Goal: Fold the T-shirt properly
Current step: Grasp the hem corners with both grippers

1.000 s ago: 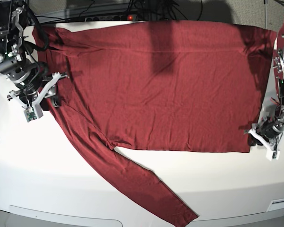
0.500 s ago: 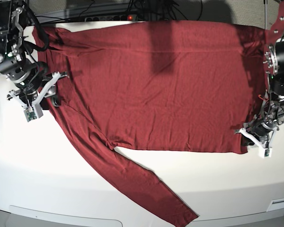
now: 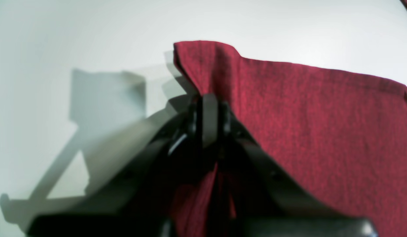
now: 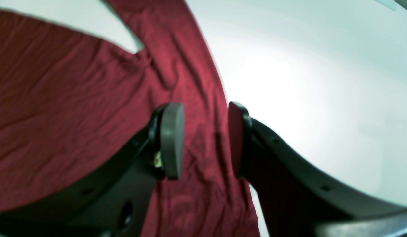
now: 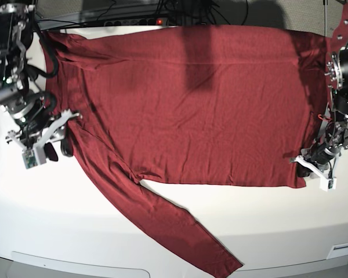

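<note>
The dark red T-shirt (image 5: 203, 104) lies spread flat on the white table (image 5: 69, 220), one long sleeve (image 5: 185, 237) running toward the front edge. My left gripper (image 5: 304, 163) sits at the shirt's near right hem corner. In the left wrist view this gripper (image 3: 209, 113) is shut on a pinched fold of the cloth (image 3: 322, 125). My right gripper (image 5: 59, 142) is at the shirt's left edge by the shoulder. In the right wrist view it (image 4: 205, 141) is open, its fingers (image 4: 172, 141) high above the sleeve cloth (image 4: 75, 98).
A power strip with a red light (image 5: 159, 21) and cables lie along the table's back edge. The shirt's far sleeve (image 5: 64, 43) is bunched at the back left corner. Bare white table shows at the front left and front right.
My left gripper moved left onto the shirt's hem corner and shut on it. My right arm shifted nearer along the shirt's left edge, still open.
</note>
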Action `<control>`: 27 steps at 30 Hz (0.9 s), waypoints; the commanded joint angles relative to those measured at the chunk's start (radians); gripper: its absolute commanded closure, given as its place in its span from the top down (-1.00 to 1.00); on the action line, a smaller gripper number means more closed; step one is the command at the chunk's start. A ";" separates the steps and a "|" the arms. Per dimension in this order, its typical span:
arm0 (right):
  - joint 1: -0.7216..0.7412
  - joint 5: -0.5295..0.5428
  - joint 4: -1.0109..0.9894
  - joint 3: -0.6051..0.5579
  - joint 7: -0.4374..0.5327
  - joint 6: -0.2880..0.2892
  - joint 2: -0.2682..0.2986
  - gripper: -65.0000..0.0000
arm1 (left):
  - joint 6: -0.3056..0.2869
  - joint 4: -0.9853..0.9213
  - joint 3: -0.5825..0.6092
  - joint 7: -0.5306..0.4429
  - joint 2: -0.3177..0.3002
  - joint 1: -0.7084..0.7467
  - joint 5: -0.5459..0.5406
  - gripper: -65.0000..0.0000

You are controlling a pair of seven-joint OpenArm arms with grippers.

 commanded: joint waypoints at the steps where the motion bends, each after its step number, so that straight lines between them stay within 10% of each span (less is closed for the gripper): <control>1: 0.033 0.023 -0.016 -0.004 0.021 -0.001 0.014 -0.31 | 0.001 0.007 0.001 -0.004 -0.012 -0.023 -0.007 -1.00; 15: 0.678 0.010 -0.718 -0.412 -0.103 -0.001 -0.031 -0.31 | 0.000 0.007 0.001 0.066 -0.012 -0.019 -0.007 -1.00; 27: 0.974 -0.216 -1.314 -0.439 0.045 0.000 -0.108 -0.31 | 0.000 0.007 0.001 0.063 -0.012 -0.016 -0.008 -1.00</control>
